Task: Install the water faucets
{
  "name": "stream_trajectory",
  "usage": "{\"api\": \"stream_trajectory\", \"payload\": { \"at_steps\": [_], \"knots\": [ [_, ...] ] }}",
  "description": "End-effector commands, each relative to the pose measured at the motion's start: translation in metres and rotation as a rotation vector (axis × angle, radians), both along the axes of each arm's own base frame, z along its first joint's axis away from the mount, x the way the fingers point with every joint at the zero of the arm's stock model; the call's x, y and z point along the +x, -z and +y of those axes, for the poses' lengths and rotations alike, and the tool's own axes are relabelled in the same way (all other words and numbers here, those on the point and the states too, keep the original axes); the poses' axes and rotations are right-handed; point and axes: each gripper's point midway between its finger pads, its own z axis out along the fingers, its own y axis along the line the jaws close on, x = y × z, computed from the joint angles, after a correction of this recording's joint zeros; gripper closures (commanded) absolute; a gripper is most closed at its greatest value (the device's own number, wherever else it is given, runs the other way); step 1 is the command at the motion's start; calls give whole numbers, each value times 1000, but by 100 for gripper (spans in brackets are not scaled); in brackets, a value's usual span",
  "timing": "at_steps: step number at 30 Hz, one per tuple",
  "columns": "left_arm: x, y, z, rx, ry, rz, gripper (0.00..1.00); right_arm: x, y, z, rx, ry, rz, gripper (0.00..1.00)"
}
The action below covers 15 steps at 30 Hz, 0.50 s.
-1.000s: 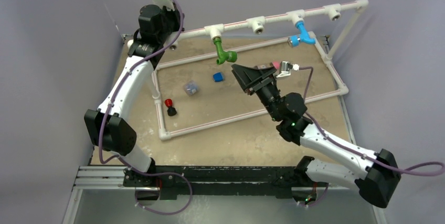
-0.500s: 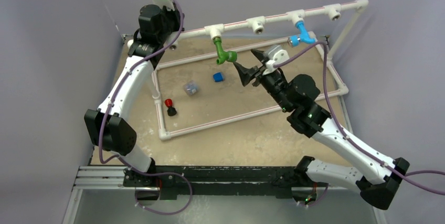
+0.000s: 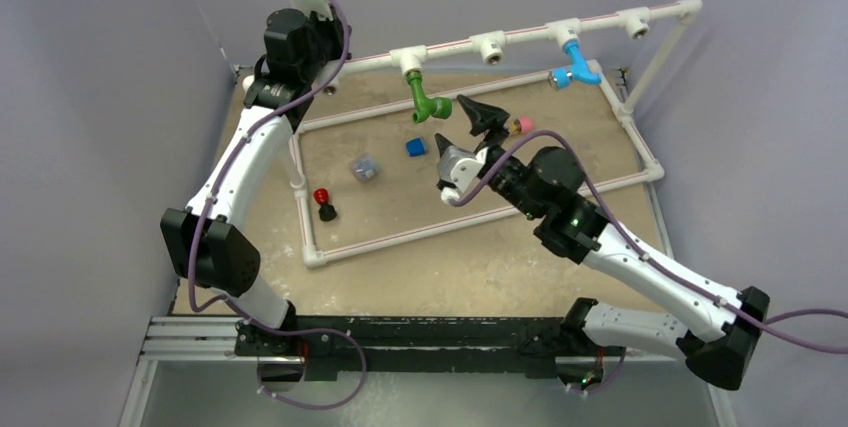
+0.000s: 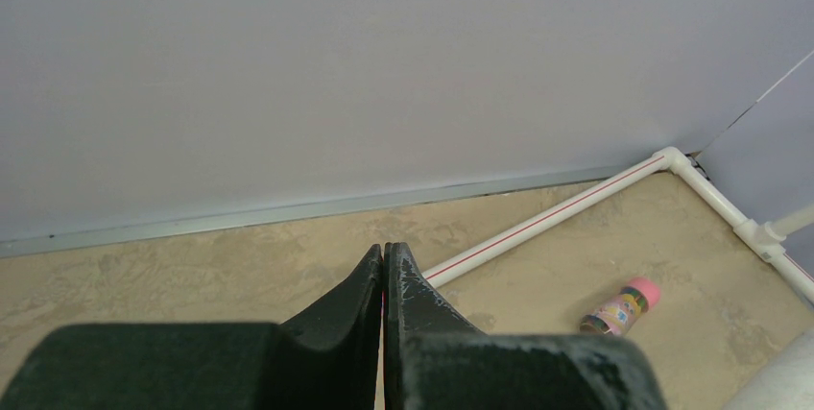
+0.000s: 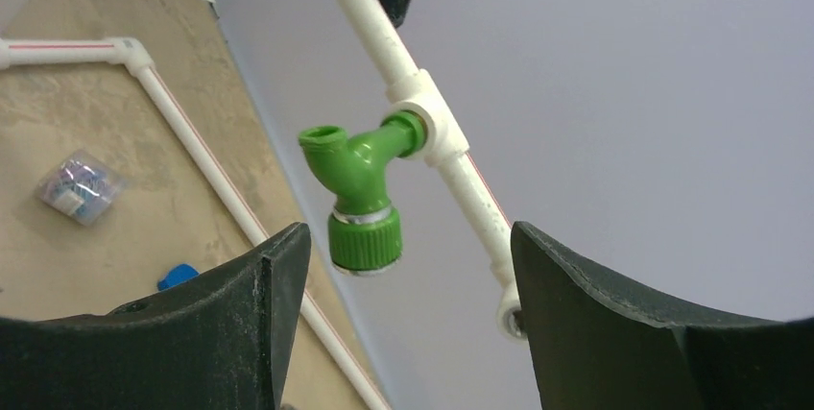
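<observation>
**Supervisor:** Status of the faucets?

**Inspector:** Both are mounted on the raised pipe rail (image 3: 525, 37) along the far side of the table (image 3: 480, 257). The green faucet (image 3: 428, 99) hangs from the first T-fitting (image 3: 410, 58), counting from the left. The blue faucet (image 3: 577, 63) hangs from the third T-fitting (image 3: 565, 32), with its silvery mouth turned left.

**Supervisor:** Anything in the grippers?

**Inspector:** Nothing. The right gripper (image 3: 452, 119) stands just near of the green faucet, jaws spread and empty. In its wrist view the faucet sits between the two fingers but apart from both. The left gripper (image 4: 384, 249) is clenched on nothing and sits at the far left corner, well apart from both faucets.

**Supervisor:** Outstanding items?

**Inspector:** The second T-fitting (image 3: 490, 47) and the fourth T-fitting (image 3: 637, 21) show bare sockets. No spare faucet is visible to fill them. The table holds only a pink-capped cylinder (image 3: 520, 125), a small blue block (image 3: 416, 147), a clear packet (image 3: 364, 168) and a red-topped piece (image 3: 322, 202).

**Supervisor:** Your finding?

**Inspector:** In my judgement the installation is complete or very nearly so. I cannot tell how firmly either faucet is seated. The green spout points off to one side rather than straight down, so a final turn may be wanted. The right gripper is well placed to give it.
</observation>
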Motion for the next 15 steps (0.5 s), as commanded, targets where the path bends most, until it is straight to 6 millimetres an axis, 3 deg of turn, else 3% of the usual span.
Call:
{"api": "stream_trajectory", "payload": {
  "at_steps": [1,8,15],
  "knots": [
    [-22,128,-13,116,77,380,100,1,-13,18,-66,4,-148,22],
    [-21,128,-13,117,77,380,100,22,-2,32,-56,76,-153,23],
    [-21,131,-15,114,82,387,100,49,-12,26,55,234,-142,32]
  ]
}}
